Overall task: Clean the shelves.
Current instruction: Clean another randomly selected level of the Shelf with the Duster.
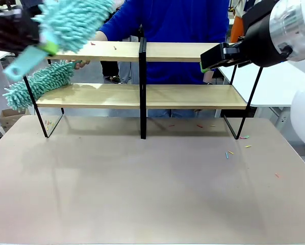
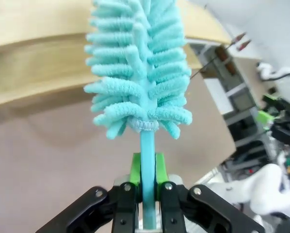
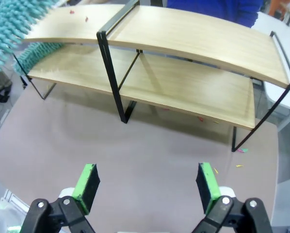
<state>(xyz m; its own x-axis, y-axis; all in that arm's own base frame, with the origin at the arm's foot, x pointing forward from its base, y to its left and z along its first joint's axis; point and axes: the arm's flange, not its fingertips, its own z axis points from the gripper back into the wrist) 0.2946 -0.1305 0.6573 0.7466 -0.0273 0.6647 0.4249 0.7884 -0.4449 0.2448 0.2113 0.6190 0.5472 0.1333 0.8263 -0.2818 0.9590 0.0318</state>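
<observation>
The shelves (image 1: 183, 96) are standing along the far side of the counter (image 1: 152, 199), their two long light-wood boards running left to right on either side of a black centre post (image 1: 142, 87), with a person in blue standing just behind them. A few small red specks (image 1: 115, 47) are lying on the left half of the upper board (image 1: 178, 51), and more coloured bits (image 1: 229, 153) are lying on the counter near the right foot of the frame. The left tool (image 2: 148, 171) is clamping its green pads on the thin handle of a teal duster (image 1: 73, 20), whose fluffy head is hanging over the left end of the upper board; whether it is touching the wood is not clear. The specks are lying just to the right of that head, so the left arm is the nearer one, and a sweep along the board's long axis is looking like the move to come. A second teal duster (image 1: 40, 84) is being held up behind the left end of the lower board, its head sticking out past the frame, with the person's hand (image 1: 81, 64) seemingly at its handle. The right tool (image 3: 147, 187) is hovering on the near side of the shelves with its pads spread wide apart, gripping nothing.
</observation>
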